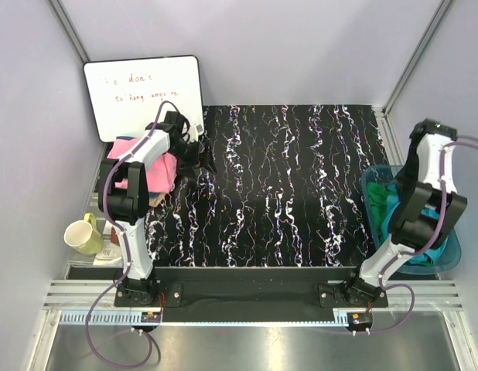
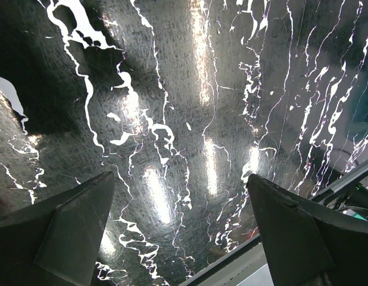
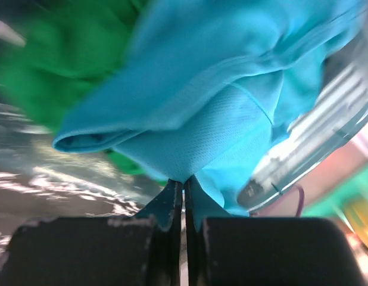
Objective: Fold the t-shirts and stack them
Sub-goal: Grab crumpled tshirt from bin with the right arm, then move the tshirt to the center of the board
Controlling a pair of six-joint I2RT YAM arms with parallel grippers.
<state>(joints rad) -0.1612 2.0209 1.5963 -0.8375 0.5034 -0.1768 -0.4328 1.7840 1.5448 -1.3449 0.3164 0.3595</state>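
Now | right pincer (image 3: 184, 189) pinching teal mesh t-shirt (image 3: 220, 77) | left pincer (image 2: 181, 205) wide over marbled table (image 2: 190, 89)

Pink shirt (image 1: 166, 171) sits at the far left edge of the bench (image 1: 285, 193), folded flat, partly hidden under the arm. A bit of tan shirt (image 1: 155, 199) peeks out at its near edge, looks like it's underneath. Over on the right, the teal shirt (image 3: 231, 89) is crumpled, with one fold of its mesh-like cloth pinched between the closed tips of the right pincer (image 3: 184, 187). The green shirt (image 3: 65, 59) is wadded up just left of it, touching it. Both are in the blue tub (image 1: 452, 251), off the bench's right edge.
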